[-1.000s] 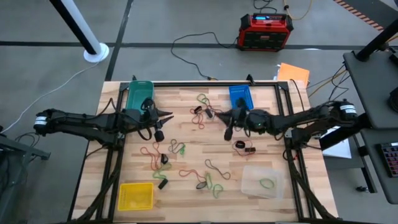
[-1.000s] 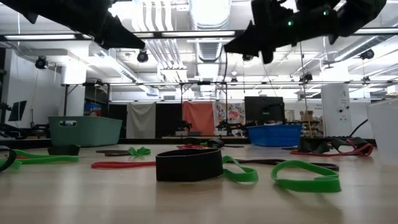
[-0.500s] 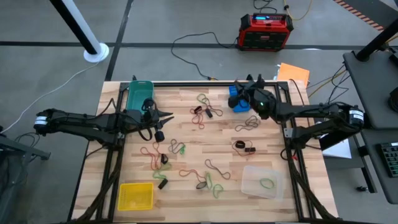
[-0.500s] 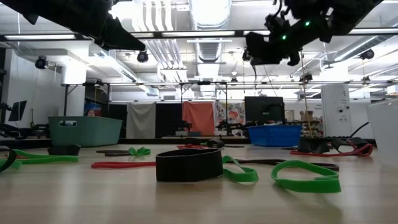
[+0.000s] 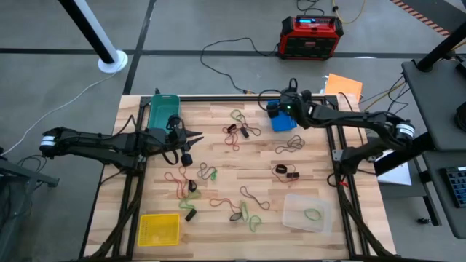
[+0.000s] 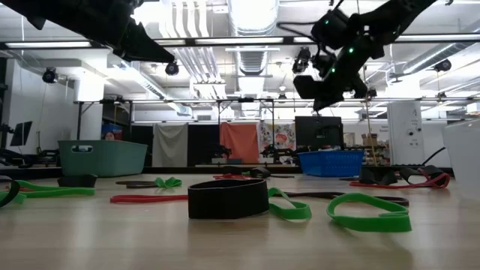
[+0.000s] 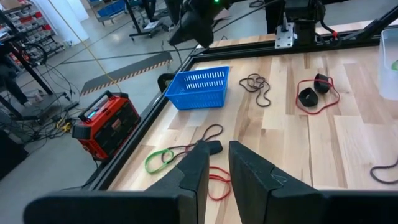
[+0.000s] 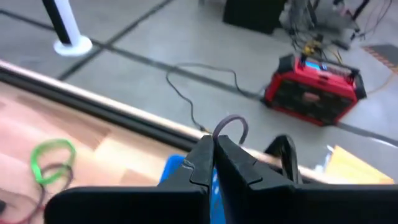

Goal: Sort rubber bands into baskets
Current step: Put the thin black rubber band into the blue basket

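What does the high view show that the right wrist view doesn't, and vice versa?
High view only: the whole table with the teal basket, yellow basket, clear basket, the scattered rubber bands, and the left tool waiting near the teal basket.

Right wrist view only: a close look at the right tool, shut on a thin dark rubber band looping up from its tips.

Both: the blue basket under the right tool, the red-and-black box on the floor, and the orange paper sheet.

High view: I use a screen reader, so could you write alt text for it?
The right gripper, shut on a rubber band, hangs over the blue basket at the table's far edge. The left gripper waits beside the teal basket; loose bands lie between.
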Robot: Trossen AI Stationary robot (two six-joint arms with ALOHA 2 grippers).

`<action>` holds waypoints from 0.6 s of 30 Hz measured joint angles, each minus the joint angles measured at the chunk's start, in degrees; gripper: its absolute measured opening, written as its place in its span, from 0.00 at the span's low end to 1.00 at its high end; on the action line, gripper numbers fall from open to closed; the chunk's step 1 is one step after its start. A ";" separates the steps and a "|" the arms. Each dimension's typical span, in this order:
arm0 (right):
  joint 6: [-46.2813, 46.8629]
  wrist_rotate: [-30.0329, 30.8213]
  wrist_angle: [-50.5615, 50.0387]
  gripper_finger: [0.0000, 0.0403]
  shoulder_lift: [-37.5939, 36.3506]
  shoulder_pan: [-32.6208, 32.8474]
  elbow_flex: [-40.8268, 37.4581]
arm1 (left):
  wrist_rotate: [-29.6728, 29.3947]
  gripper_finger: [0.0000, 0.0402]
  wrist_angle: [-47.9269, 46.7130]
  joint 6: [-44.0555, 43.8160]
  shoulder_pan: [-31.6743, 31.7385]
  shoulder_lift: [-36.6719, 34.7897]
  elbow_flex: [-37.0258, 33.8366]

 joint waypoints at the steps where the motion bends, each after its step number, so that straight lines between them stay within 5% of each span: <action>1: 0.47 -0.01 -1.17 0.02 0.73 0.01 0.51 | 0.00 0.11 0.00 0.00 0.00 0.00 0.00; 10: 4.16 0.01 -11.50 0.04 7.50 0.07 6.39 | 0.00 0.11 -0.40 0.00 0.00 0.00 0.00; 18: 4.20 0.01 -16.22 0.18 11.10 0.07 12.02 | -0.02 0.11 -1.41 -0.25 0.00 0.02 0.00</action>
